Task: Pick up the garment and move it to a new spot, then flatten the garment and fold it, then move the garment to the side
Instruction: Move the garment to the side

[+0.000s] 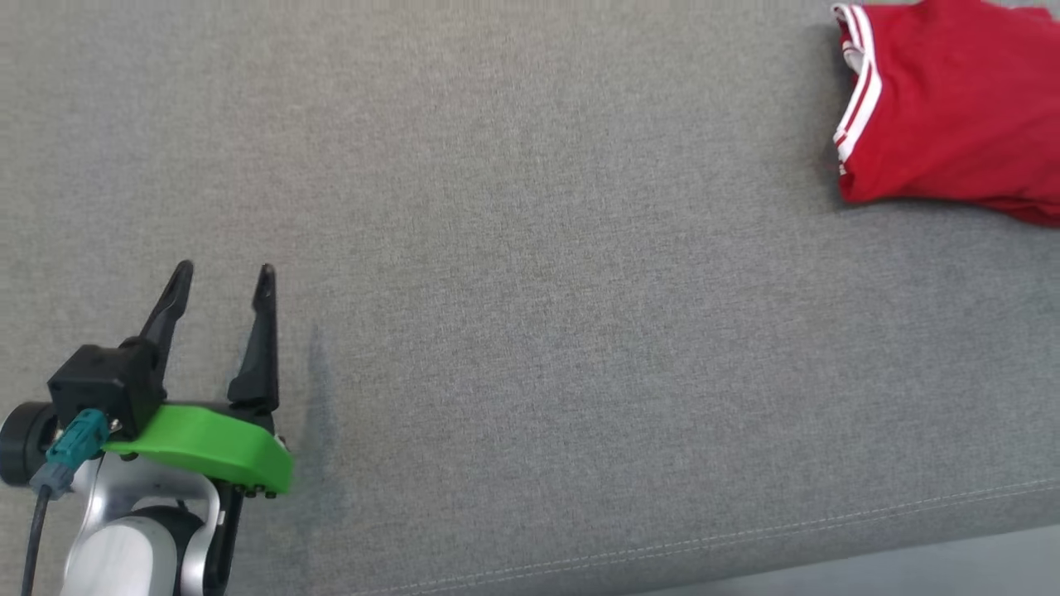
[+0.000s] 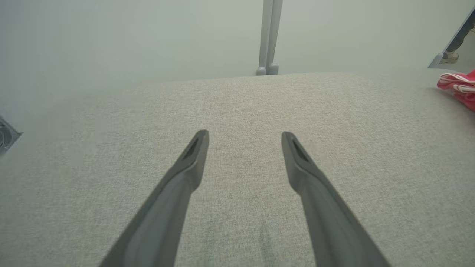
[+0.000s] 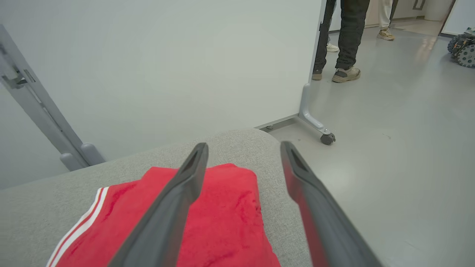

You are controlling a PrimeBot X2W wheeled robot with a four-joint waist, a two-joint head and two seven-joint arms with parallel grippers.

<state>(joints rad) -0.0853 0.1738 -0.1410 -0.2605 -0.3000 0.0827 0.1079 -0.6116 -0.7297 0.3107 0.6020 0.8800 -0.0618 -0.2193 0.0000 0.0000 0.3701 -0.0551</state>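
Nearest, at the lower left of the head view, the left gripper (image 1: 225,268) hangs over bare grey fabric, its jaws apart with nothing between them. Its green wrist plate (image 1: 207,447) sits just behind the two dark fingers. The grey upholstered surface (image 1: 538,290) runs across the whole view, a stitched seam along its near edge.

The garment (image 1: 952,108), red with white stripes along one hem, lies folded at the far right end of the surface, well apart from the left gripper.

In the right wrist view the right gripper (image 3: 243,145) is above the garment by the rounded end of the surface, jaws wide and gripping nothing. Beyond it stand a white panel (image 3: 185,74) on a castor (image 3: 327,138) and a person's legs (image 3: 347,44) on the grey floor (image 3: 389,167).
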